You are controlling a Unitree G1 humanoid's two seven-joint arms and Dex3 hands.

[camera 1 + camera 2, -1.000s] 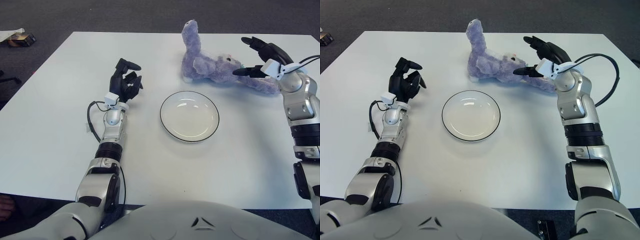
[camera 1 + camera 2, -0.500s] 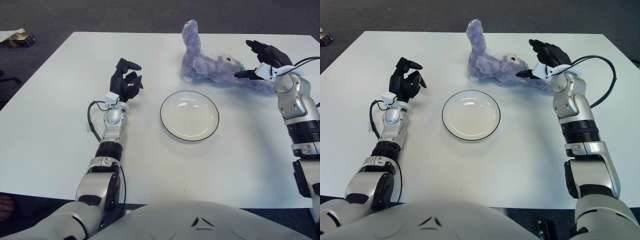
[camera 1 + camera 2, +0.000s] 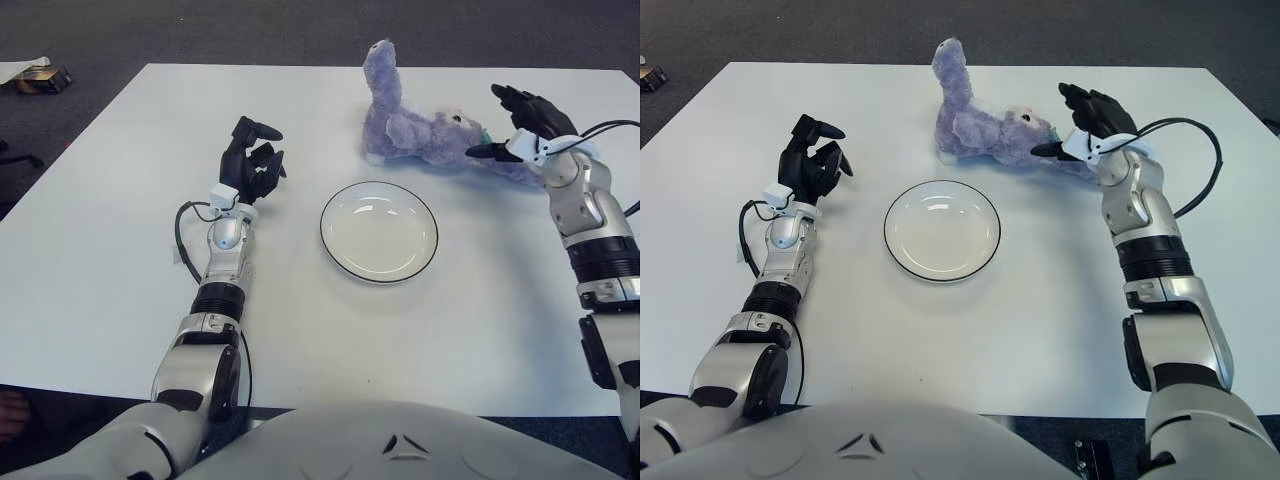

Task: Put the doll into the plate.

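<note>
The doll (image 3: 990, 130) lies on the table (image 3: 1040, 300) beyond the plate (image 3: 942, 231), not yet gripped. The right hand (image 3: 1080, 125) sits spread at its right end; it should close around the body, not loose fur. The plate holds nothing. The left hand (image 3: 810, 165), loosely curled and holding nothing, shows left of the plate.

Doll (image 3: 425, 135): fuzzy purple plush cloth. Plate (image 3: 379, 232): glossy white, smooth (ceramic-looking), thin dark rim. Surface (image 3: 100, 260): smooth matt white. Each robot hand: black matt plastic fingers; forearms glossy silver casing. Floor (image 3: 300, 30): dark rough carpet.
</note>
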